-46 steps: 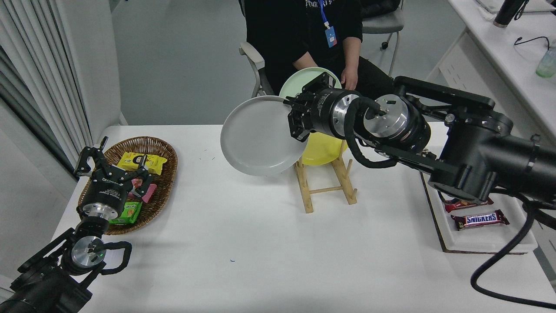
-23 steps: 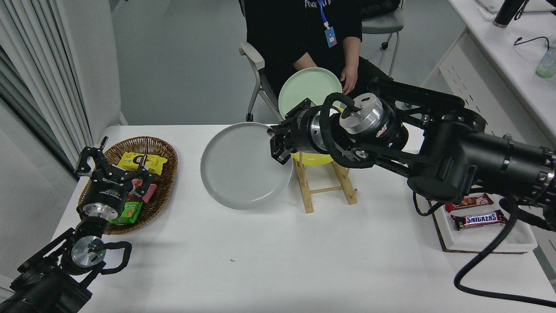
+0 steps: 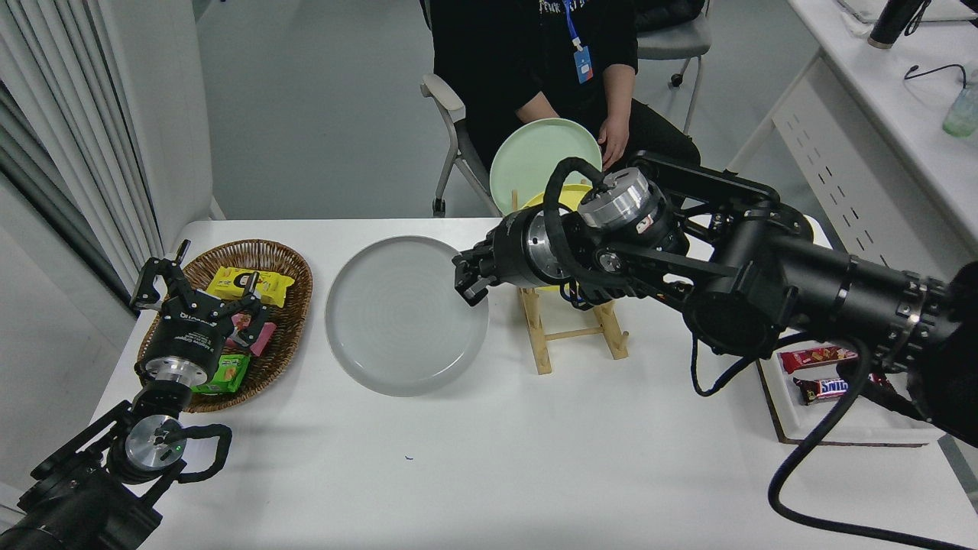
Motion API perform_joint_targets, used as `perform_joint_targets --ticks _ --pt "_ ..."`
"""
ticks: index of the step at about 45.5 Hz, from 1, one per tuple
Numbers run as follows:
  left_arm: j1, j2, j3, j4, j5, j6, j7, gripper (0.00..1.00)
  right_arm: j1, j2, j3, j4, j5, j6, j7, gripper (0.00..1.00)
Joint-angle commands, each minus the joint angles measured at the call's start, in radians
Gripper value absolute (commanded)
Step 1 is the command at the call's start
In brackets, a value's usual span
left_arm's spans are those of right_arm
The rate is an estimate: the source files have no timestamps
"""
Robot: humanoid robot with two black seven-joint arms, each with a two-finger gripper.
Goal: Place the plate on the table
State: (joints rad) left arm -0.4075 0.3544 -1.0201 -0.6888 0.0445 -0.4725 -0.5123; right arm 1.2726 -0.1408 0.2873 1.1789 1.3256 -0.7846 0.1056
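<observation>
The light-grey plate is held nearly flat, over the white table, left of the wooden rack. I cannot tell whether it touches the table. My right gripper is shut on the plate's right rim, its arm reaching in from the right. My left gripper is parked at the lower left, open, over the wicker basket.
A wooden plate rack holds a yellow plate and a mint-green plate. A wicker basket with snack packs stands at the left. A white tray with chocolate bars is at the right. A person sits at the far side.
My right gripper has carried the grey plate left and down, away from the rack, and tilted it from slanted to nearly flat. The left arm has not moved.
</observation>
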Motion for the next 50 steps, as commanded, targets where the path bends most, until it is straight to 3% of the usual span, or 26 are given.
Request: perform_joint_targets --ticks 1,50 --pt "-0.001 0.0 0.0 0.0 0.0 0.0 0.0 0.98 -0.076 -0.002 0.019 -0.007 0.03 -0.001 -0.006 0.0" --pt "-0.001 0.0 0.0 0.0 0.0 0.0 0.0 0.98 -0.329 0.0 0.113 -0.073 0.04 -0.001 -0.037 0.0"
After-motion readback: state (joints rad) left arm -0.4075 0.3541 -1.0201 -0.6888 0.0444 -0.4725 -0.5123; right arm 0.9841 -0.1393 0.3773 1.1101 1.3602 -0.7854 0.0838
